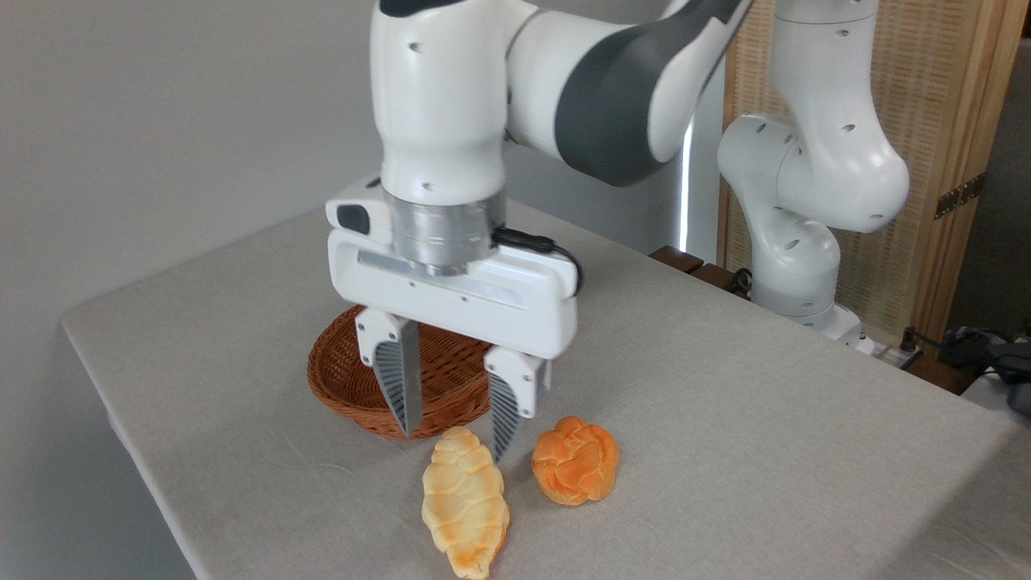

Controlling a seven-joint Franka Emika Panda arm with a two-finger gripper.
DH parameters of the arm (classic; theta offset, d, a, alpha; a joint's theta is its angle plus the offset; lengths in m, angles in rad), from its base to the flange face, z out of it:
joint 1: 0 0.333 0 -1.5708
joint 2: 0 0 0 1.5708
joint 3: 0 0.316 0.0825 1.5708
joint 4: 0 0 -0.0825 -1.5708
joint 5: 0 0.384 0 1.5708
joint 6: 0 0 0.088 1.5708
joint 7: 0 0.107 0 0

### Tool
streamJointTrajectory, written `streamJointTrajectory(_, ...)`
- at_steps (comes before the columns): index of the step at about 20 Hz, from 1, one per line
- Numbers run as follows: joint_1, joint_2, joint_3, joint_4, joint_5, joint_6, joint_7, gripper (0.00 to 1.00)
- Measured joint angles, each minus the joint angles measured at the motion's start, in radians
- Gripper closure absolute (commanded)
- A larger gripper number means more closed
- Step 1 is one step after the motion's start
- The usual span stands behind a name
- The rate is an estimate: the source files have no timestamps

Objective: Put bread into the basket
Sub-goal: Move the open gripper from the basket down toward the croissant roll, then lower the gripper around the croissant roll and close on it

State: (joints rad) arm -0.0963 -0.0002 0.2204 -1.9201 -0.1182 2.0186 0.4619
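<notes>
The tool (456, 439) hangs wide above the bread's (465, 501) far end. The bread lies near the worktop's (725, 419) front edge, the basket (354, 379) just behind, a bun (575, 460) right.

- One fixed camera stands off the near corner of the bench (725, 419), raised, looking down and across it toward the back wall.
- It sits close: the arm's upper links run out of the top edge.
- The robot's base (793, 266) stands at the right rear.

Pale gold ridged bread (465, 501), red-brown woven basket (338, 379), orange knotted bun (575, 460)
</notes>
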Motion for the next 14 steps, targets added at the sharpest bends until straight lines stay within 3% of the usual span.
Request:
streamJointTrajectory(5, 0.001, 0.027, 0.026, -0.008, 0.000, 0.011, -0.190, 0.00)
streamJointTrajectory(8, 0.001, 0.050, 0.034, -0.031, 0.000, 0.086, -0.230, 0.00)
streamJointTrajectory(14, -0.004, 0.105, 0.033, -0.039, 0.002, 0.133, -0.232, 0.00)
